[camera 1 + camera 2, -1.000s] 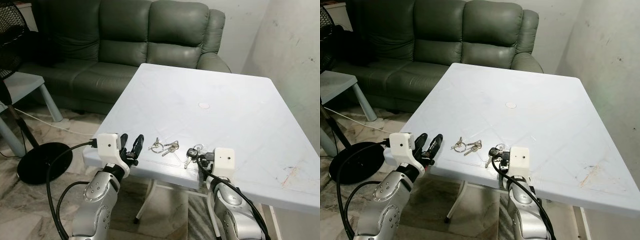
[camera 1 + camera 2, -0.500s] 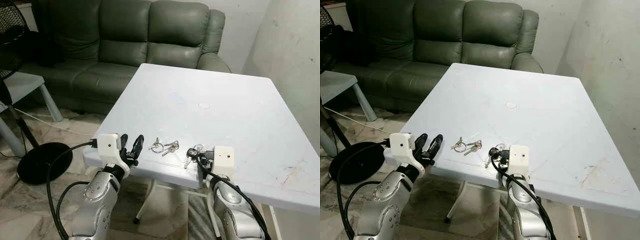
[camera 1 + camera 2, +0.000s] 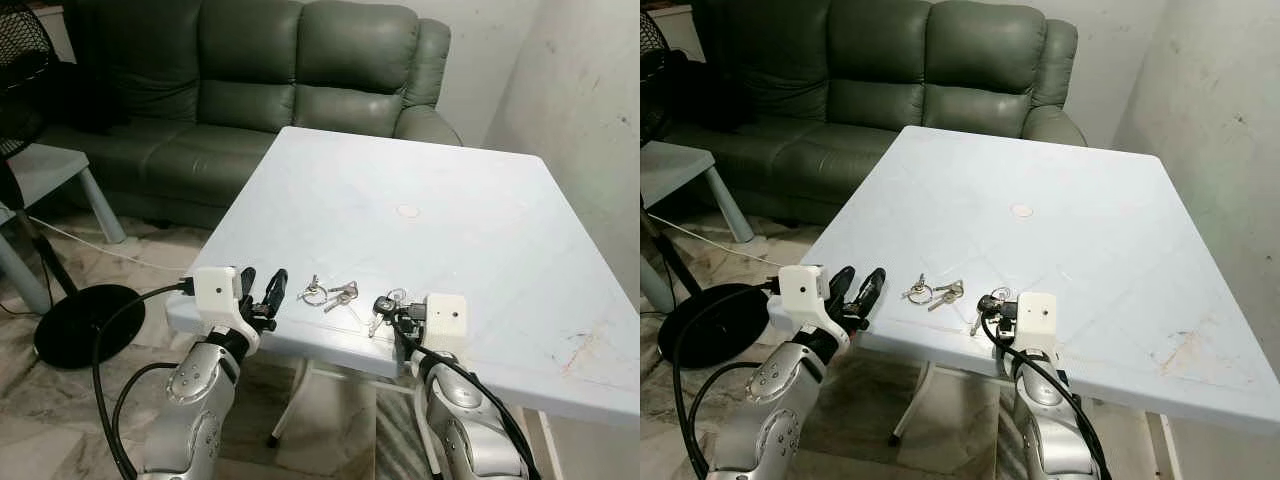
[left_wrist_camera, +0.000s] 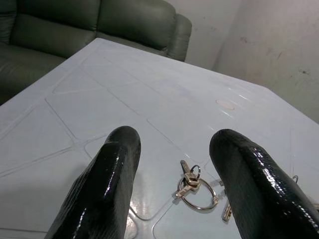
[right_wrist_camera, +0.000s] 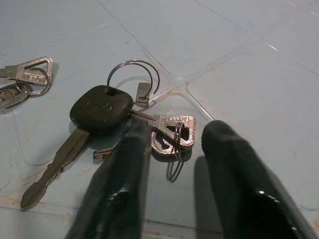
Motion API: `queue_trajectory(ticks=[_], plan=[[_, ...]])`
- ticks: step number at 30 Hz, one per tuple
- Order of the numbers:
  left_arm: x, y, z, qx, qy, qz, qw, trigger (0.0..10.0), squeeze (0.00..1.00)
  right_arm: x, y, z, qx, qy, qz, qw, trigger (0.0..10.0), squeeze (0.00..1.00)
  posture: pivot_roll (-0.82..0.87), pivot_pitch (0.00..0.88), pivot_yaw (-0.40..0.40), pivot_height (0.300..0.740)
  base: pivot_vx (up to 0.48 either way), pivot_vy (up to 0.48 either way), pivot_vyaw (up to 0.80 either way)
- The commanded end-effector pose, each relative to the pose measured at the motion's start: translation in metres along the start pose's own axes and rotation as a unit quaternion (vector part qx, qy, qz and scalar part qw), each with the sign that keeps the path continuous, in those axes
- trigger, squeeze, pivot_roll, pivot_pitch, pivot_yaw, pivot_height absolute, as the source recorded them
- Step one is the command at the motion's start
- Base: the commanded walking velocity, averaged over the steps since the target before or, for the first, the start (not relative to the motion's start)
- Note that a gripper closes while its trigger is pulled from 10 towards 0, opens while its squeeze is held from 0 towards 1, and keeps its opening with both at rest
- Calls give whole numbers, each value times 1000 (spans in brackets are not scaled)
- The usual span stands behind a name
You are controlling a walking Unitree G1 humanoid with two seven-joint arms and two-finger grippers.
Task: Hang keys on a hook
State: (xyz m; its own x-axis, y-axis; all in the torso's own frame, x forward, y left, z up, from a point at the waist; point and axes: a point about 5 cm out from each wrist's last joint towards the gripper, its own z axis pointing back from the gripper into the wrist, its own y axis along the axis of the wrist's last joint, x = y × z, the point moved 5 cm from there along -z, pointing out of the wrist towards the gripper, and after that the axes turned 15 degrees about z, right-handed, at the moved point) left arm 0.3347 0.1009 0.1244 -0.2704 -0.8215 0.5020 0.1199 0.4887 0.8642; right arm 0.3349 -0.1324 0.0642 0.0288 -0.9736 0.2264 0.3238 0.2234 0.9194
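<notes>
Both silver arms raised to the near edge, grippers pointing forward.

The left arm (image 3: 195,400) bends up from below, its white wrist block (image 3: 215,290) level with the edge, and the left gripper (image 3: 263,296) reaches forward with its two black fingers (image 4: 102,189) spread apart, gap clear between them. The right arm (image 3: 465,430) rises likewise, a black cable looping along it, white wrist block (image 3: 446,322) on top; the right gripper (image 5: 172,174) angles low, its fingers (image 5: 234,169) parted and closed on nothing.
</notes>
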Motion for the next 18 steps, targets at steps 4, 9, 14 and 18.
queue_trajectory(ticks=[4, 9, 14, 18], plan=[[2, 5, -1, 6, -1, -1, 1000, 10000, 0, 0, 0, -1, -4, -1, 1, 1000, 706, 0, 28, 0, -62, 740, 0, 0, 0], [3, 5, -1, 6, -1, -1, 1000, 10000, 0, 1, 0, -2, -4, -3, 1, 1000, 0, 0, 27, 0, -61, 740, 0, 0, 0], [3, 5, -1, 6, -1, -2, 1000, 10000, 0, 2, -1, -1, -5, -6, 2, 1000, 0, 0, 25, 0, -60, 740, 0, 0, 0], [3, 6, -1, 6, -1, -1, 1000, 10000, 0, 3, -1, -1, -6, -9, 0, 1000, 0, 0, 25, 0, -60, 740, 0, 0, 0]])
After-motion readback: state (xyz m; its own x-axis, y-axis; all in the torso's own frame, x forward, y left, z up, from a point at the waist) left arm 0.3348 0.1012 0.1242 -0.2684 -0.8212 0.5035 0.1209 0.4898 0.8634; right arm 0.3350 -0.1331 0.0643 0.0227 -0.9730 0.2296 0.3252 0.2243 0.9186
